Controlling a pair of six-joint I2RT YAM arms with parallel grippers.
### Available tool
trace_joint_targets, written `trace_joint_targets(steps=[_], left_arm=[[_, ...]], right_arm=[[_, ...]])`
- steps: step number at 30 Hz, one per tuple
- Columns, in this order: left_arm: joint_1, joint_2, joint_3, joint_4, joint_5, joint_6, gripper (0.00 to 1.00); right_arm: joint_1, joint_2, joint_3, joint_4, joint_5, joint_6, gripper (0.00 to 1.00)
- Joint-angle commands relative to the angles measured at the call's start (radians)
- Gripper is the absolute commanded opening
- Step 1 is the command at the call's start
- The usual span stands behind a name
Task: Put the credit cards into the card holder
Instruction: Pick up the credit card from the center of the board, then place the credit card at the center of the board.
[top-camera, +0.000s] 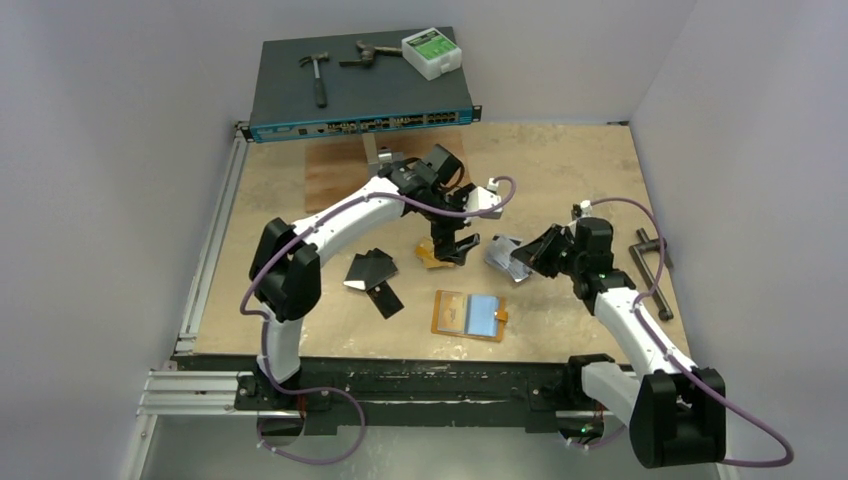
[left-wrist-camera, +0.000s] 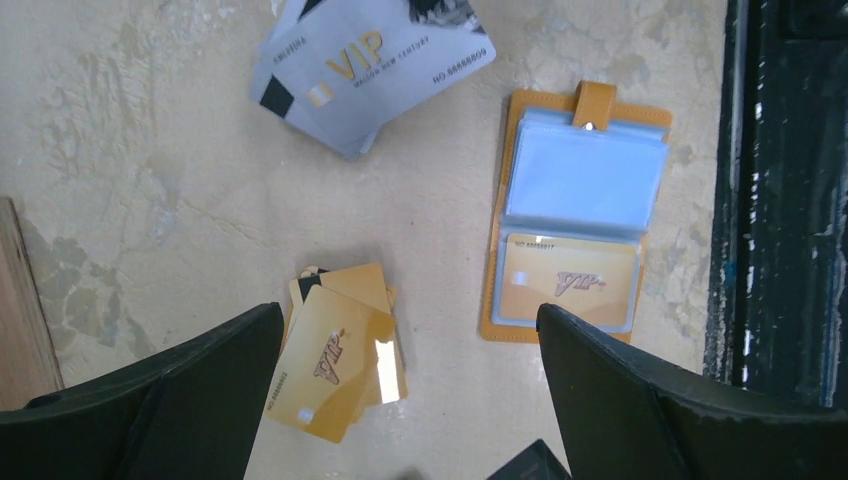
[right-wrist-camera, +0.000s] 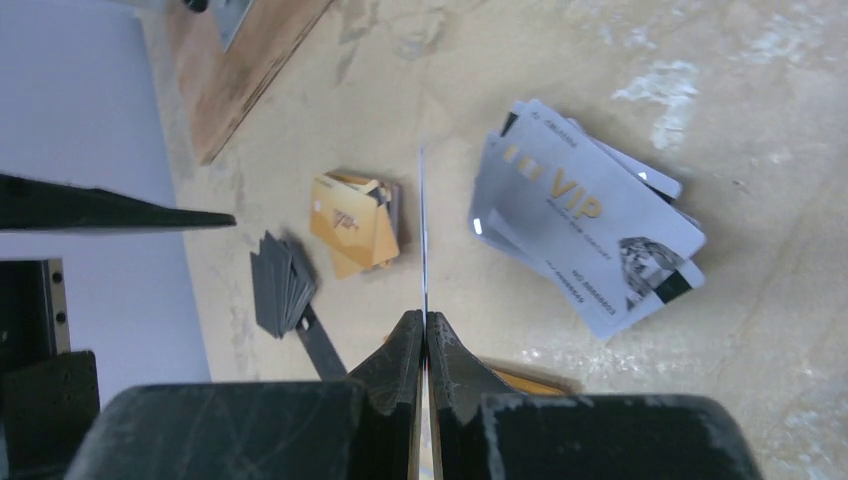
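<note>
Here, right claw (right-wrist-camera: 425, 318) pinches edge-on card (right-wrist-camera: 423, 230), face hidden; left claw (left-wrist-camera: 410, 312) spread.

Soft even light, faint shadows, glare spot on gold card (left-wrist-camera: 386, 369), fingers (left-wrist-camera: 650, 405) perhaps defocused.

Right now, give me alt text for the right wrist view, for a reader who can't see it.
The right pincer is shut on a single card, seen edge-on as a thin line rising from between its jaws. Beyond it on the tan table lie three fanned piles: silver cards at right, gold cards in the middle, black cards at left.
</note>
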Motion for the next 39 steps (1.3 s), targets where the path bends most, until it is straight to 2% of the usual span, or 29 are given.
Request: trace_joint_targets(steps=[1, 3, 7, 11, 17, 20, 24, 28, 37, 39], left_arm=[[0.064, 0.016, 0.143, -0.087, 0.185, 0.01, 1.0], [0.099, 0.04, 0.2, -0.116, 0.263, -0.01, 1.0], [0.105, 0.021, 0.211, -0.12, 0.272, 0.053, 1.0], [0.11, -0.013, 0.202, -0.076, 0.24, 0.082, 1.0], [0.124, -0.021, 0.241, -0.094, 0.278, 0.101, 1.0], [0.131, 0.0, 0.292, -0.19, 0.363, 0.152, 1.0], [0.143, 0.076, 0.443, -0.499, 0.503, 0.35, 1.0], [0.141, 0.138, 0.541, -0.721, 0.534, 0.478, 1.0], [0.131, 0.117, 0.486, -0.707, 0.537, 0.46, 1.0], [0.128, 0.103, 0.463, -0.694, 0.539, 0.459, 0.97]], right_arm=[[-0.011, -0.023, 0.059, 0.087, -0.142, -0.105, 0.0], [-0.011, -0.023, 0.082, 0.072, -0.199, -0.173, 0.0], [-0.009, -0.026, 0.13, 0.015, -0.325, -0.319, 0.0], [0.02, -0.034, 0.122, 0.097, -0.426, -0.31, 0.0], [0.133, 0.007, 0.179, 0.052, -0.435, -0.373, 0.0], [0.166, 0.006, 0.196, 0.048, -0.445, -0.396, 0.0], [0.183, -0.034, 0.197, 0.05, -0.453, -0.41, 0.0], [0.195, -0.056, 0.213, 0.044, -0.46, -0.421, 0.0], [0.255, -0.057, 0.287, 0.012, -0.472, -0.453, 0.0], [0.26, -0.057, 0.299, 0.007, -0.476, -0.461, 0.0]])
